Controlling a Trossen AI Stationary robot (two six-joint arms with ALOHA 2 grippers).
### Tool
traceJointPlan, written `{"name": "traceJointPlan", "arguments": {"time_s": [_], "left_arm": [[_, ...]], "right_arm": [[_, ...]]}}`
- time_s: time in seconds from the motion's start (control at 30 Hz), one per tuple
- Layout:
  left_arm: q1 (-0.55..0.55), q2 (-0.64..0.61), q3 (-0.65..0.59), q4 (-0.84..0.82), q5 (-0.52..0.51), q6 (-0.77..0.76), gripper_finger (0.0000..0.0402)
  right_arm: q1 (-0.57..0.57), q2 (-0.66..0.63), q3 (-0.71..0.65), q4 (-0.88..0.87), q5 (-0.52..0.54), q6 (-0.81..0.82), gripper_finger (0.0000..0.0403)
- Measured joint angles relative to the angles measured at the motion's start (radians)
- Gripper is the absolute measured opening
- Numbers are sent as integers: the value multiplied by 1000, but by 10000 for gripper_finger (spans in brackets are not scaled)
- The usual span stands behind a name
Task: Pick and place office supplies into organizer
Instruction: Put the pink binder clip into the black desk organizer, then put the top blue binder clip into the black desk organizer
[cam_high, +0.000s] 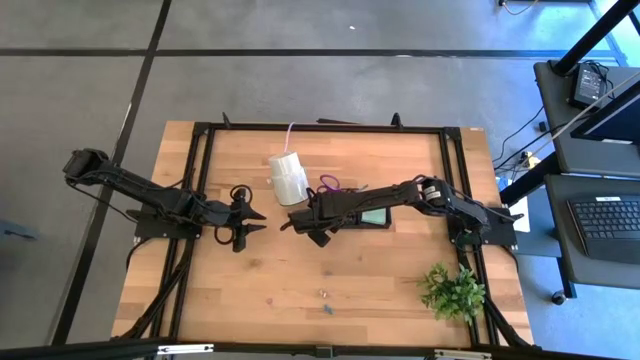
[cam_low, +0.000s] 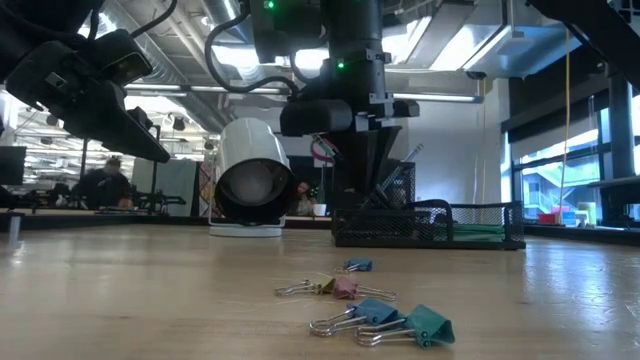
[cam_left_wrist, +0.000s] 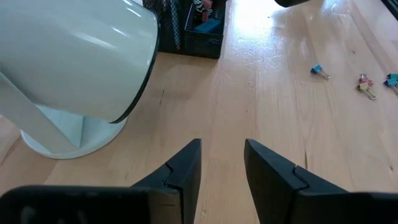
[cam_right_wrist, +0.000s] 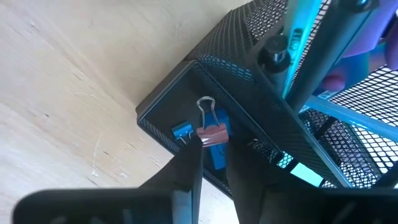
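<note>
One clip matters now: the pink binder clip (cam_right_wrist: 211, 132), pinched between the right gripper (cam_right_wrist: 214, 155) fingertips, wire loop pointing away from the wrist. It hangs directly over the corner compartment of the black mesh organizer (cam_right_wrist: 161, 124); a blue clip (cam_right_wrist: 181, 130) already lies inside there. So the target is straight below the hand; I read the next step as a release, or a slight descent then release. The clip looks close to the compartment's outer wall, so a drop near the rim could bounce out.

Right arm is clearly the nearer one: in the high view the right gripper (cam_high: 312, 222) sits at the organizer (cam_high: 372, 218) end toward table centre. The organizer's long axis runs left-right across the table, tall pen cup at that same end.

Left gripper (cam_left_wrist: 222, 163) has its fingers apart with nothing between them. It hovers off the wood just beside the white cylinder roll (cam_left_wrist: 74, 62), waiting.

Several loose clips (cam_low: 385, 318) remain on the front table, well apart from the organizer, roughly midway between the arms.

Hard to read: the held clip is not visible in the low view, since the arm and mesh block it. Compartment depth below the clip can't be judged. Pens (cam_right_wrist: 292, 37) and the purple scissor handles (cam_high: 329, 183) in the cup are cropped and partly hidden.
</note>
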Motion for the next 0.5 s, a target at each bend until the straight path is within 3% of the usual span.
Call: {"name": "traceJointPlan", "arguments": {"time_s": [0.5], "left_arm": [[0, 0, 0, 0, 0, 1, 116]], "right_arm": [[0, 0, 0, 4, 0, 17, 105]]}}
